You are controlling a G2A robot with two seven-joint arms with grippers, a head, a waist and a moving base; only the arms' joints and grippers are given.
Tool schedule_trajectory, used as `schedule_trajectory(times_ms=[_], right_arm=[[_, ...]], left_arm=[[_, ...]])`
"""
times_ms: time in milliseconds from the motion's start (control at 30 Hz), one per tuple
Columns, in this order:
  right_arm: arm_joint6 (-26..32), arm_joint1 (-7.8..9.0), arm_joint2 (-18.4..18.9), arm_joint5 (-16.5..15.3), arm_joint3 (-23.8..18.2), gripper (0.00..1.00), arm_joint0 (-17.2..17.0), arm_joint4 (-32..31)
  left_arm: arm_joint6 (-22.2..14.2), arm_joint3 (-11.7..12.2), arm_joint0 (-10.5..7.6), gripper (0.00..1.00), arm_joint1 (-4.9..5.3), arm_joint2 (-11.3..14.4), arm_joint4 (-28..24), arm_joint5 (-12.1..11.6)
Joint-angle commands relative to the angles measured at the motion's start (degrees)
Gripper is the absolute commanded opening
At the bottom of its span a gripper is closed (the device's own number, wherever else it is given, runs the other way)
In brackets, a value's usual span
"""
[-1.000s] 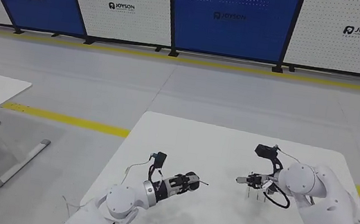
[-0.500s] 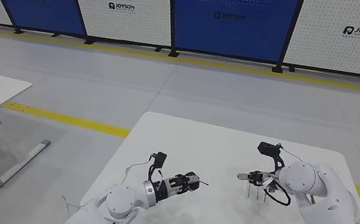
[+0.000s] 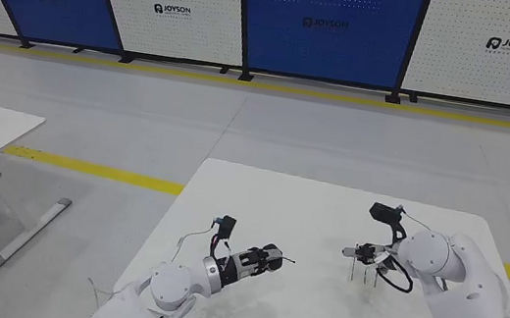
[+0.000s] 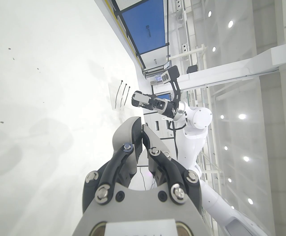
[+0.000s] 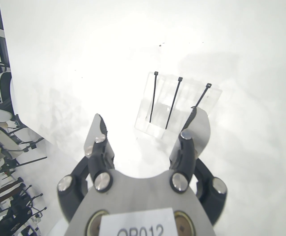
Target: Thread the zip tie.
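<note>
Black zip ties [image 5: 173, 102], three of them, lie side by side on a clear plate [image 5: 164, 93]. They do not touch one another. The plate rests flat on the white table [image 3: 327, 209], in its right half. All three heads point away from my right gripper [image 5: 148, 115] and the tails point toward it. Two ties run nearly parallel; the outer tie [image 5: 202, 95] lies at a slant to them.

Right gripper: jaws spread wide, nothing between them. It hangs over the near edge of the plate. In the right wrist view one finger [image 5: 198, 120] covers the tail end of the outer tie; I cannot tell whether it touches it. From the top view this gripper [image 3: 352, 253] sits just beside the ties [image 3: 365, 275], above the table.

Left gripper [image 4: 141, 127]: clenched, the two pads pressed together. I cannot tell whether anything thin is pinched between them. In the top view a thin dark line sticks out past its tip, too small to identify. The gripper [image 3: 272, 256] hovers over the table's left half, well apart from the plate, and points across toward the right gripper [image 4: 135, 99]. The left wrist view shows the ties [image 4: 121, 93] farther off, just beside that gripper.
</note>
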Motion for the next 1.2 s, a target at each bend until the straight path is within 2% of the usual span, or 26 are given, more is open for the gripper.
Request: schedule_trajectory(times_ms=[0,267,467,500,667,800,1167], right_arm=[[0.28,-0.10,-0.12,0.50,0.49,0.38,0.28,-0.12],[0.10,-0.69,-0.82,2.97,2.08,0.44,1.12,-0.99],[0.02,-0.82,-0.78,4.82,2.47,0.40,1.26,-2.10],[0.15,-0.93,-0.94,4.98,2.90,0.36,1.44,-2.17],[0.13,-1.74,-2.12,5.49,5.64,0.34,2.64,-2.01],[-0.13,-2.51,-3.22,6.39,7.60,0.38,3.63,-2.12],[-0.97,-4.23,-4.96,6.42,11.17,0.35,5.24,-2.15]], left_arm=[[0.00,0.00,0.00,0.00,0.00,0.00,0.00,0.00],[0.00,0.00,0.00,0.00,0.00,0.00,0.00,0.00],[0.00,0.00,0.00,0.00,0.00,0.00,0.00,0.00],[0.00,0.00,0.00,0.00,0.00,0.00,0.00,0.00],[0.00,0.00,0.00,0.00,0.00,0.00,0.00,0.00],[0.00,0.00,0.00,0.00,0.00,0.00,0.00,0.00],[0.00,0.00,0.00,0.00,0.00,0.00,0.00,0.00]])
